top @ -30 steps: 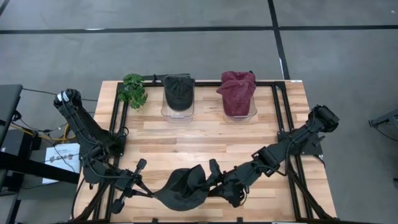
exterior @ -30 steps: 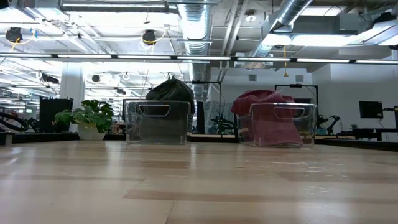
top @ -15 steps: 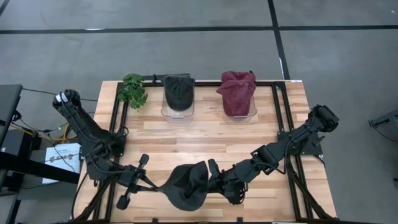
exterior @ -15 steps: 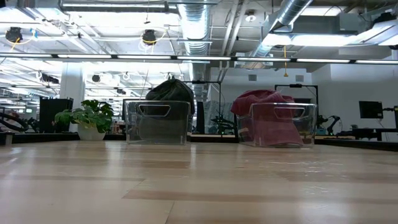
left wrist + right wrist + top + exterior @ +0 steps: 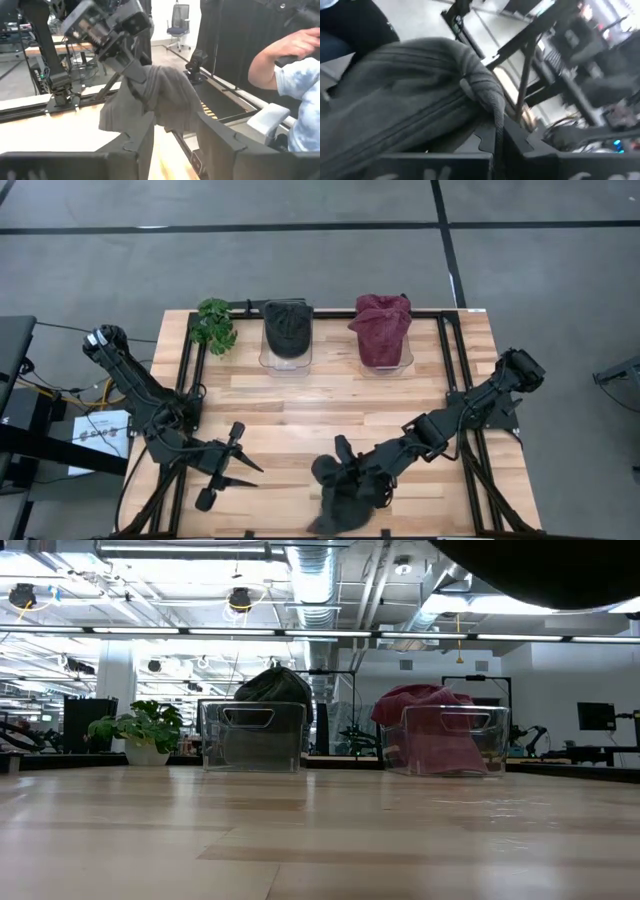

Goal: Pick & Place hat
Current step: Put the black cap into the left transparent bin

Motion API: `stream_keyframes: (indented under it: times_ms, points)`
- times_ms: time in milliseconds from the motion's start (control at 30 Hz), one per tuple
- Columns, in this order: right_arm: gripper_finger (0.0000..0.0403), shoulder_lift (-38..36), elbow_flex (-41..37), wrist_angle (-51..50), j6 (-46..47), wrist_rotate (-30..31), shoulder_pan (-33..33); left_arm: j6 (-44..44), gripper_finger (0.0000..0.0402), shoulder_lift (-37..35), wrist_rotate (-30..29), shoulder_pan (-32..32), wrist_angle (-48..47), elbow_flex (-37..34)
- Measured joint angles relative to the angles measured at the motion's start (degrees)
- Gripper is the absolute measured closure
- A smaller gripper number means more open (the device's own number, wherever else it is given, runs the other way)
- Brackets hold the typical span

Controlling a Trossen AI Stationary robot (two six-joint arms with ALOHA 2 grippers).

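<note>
The dark grey hat [image 5: 336, 498] hangs bunched at the table's near edge, with my right gripper [image 5: 342, 474] shut on it. The left wrist view shows the hat [image 5: 160, 102] drooping below my right gripper [image 5: 134, 75]. In the right wrist view the hat [image 5: 405, 95] fills much of the picture's left half. My left gripper [image 5: 238, 461] stands open to the hat's left, apart from it, with nothing between its fingers [image 5: 136, 145]. My right gripper pinches a bunched fold at the hat's top [image 5: 145, 82] between its two fingers, several layers together. The fingers come slanting down from the table's right side. The hat hangs slack below them; whether its lower edge touches the table, I cannot tell.
At the far edge stand a clear bin with a dark hat [image 5: 287, 330] and a clear bin with a maroon hat [image 5: 381, 330]. A small plant [image 5: 213, 325] sits left of them. A person [image 5: 292, 75] sits beyond the table's near edge.
My left gripper has opened and let go of the hat, drawing slightly away from it. The hat, which was stretched between both grippers, has dropped from its left end and now hangs gathered under my right gripper near the table's near edge.
</note>
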Motion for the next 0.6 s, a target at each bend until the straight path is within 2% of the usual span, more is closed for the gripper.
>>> stream_keyframes:
  times_ms: [267, 600]
  points:
    - [0.0402, 0.0, 0.0, -5.49, 8.19, -0.08, -3.98, 3.31, 0.0257, 0.2, 0.06, 1.46, -0.12, 0.0]
    - [0.0403, 0.0, 0.0, -5.8, 10.04, -3.69, -10.06, 4.35, 0.0262, 7.23, 4.23, 10.02, -0.15, 0.0]
